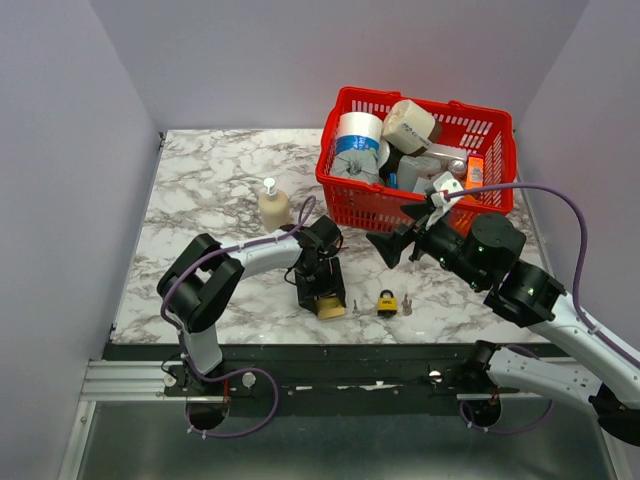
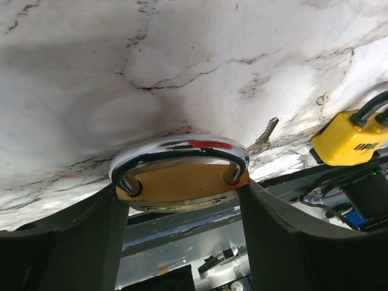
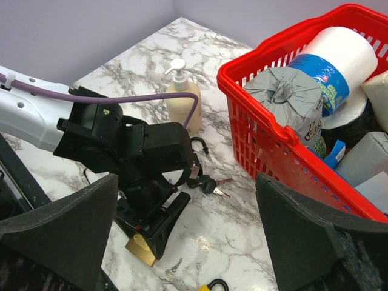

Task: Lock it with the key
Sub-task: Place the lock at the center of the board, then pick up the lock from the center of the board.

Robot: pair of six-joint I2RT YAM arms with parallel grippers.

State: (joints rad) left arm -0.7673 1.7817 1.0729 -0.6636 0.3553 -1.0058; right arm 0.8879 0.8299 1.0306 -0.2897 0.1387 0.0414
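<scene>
With the left tool (image 2: 182, 203) pinching the brass padlock (image 2: 182, 179), the robot should next let go of it and move that tool back, while the spread right tool (image 1: 400, 237) stays put.

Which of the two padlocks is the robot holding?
The brass padlock with the chrome shackle, clamped between the jaws of the left gripper. The yellow padlock lies apart, untouched.

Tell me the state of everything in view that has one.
left gripper: shut on brass padlock
brass padlock: gripped by its sides
right gripper: open, empty
yellow padlock: lying loose, untouched
key: lying flat, in no lock
soap dispenser: upright
red basket: full
</scene>
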